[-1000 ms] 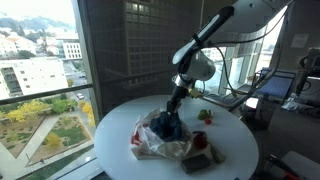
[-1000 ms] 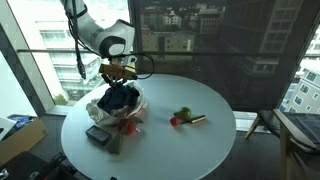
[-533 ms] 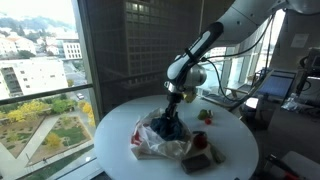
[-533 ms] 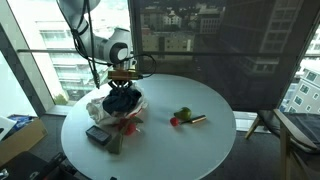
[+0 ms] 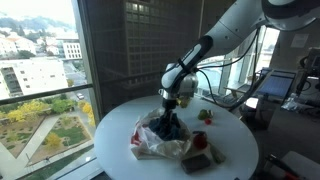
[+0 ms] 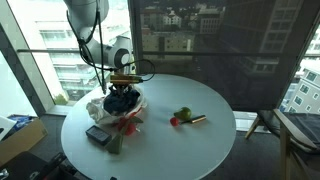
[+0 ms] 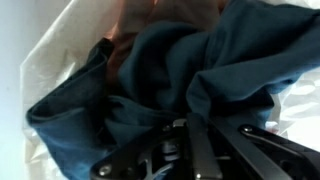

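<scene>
Because the dark blue cloth [image 7: 160, 70] looks soft and light, I am pinching its six-o'clock fold with my gripper [image 7: 195, 132].

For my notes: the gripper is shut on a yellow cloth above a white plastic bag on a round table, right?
The cloth is dark blue, not yellow; the wrist view shows it. The gripper is shut on it above the white plastic bag on the round table.

Close in: the dark blue cloth [image 7: 150, 90] fills the view, folds bunched where the gripper [image 7: 192, 130] pinches it from above; white plastic bag [image 7: 40, 60] at left.
</scene>
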Tool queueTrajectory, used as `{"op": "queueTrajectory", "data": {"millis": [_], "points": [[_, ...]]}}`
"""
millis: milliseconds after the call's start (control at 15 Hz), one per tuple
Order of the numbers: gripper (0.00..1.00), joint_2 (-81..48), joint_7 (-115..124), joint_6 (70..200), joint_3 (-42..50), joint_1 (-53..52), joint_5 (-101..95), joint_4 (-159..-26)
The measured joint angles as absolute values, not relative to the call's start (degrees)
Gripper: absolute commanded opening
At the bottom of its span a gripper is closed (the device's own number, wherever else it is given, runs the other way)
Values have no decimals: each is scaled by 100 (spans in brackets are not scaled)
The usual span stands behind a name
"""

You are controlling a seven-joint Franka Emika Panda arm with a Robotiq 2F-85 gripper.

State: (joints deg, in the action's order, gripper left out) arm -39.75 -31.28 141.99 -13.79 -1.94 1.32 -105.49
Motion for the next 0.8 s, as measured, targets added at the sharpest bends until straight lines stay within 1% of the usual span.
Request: {"op": "queueTrajectory", "data": {"millis": [67, 133, 200, 333, 533, 800], "points": [[2, -4012, -3128, 14027, -1380, -192, 132, -10465], [30, -4060, -3127, 13819, -1380, -189, 132, -10374], [32, -4115, -3126, 13615, -1380, -185, 133, -10293], [44, -4243, -3131, 13303, -1384, -185, 133, -10157], [68, -4264, -3120, 13256, -1406, -259, 20, -10087], [97, -4040, -2884, 13466, -1342, -547, -516, -10094]]}}
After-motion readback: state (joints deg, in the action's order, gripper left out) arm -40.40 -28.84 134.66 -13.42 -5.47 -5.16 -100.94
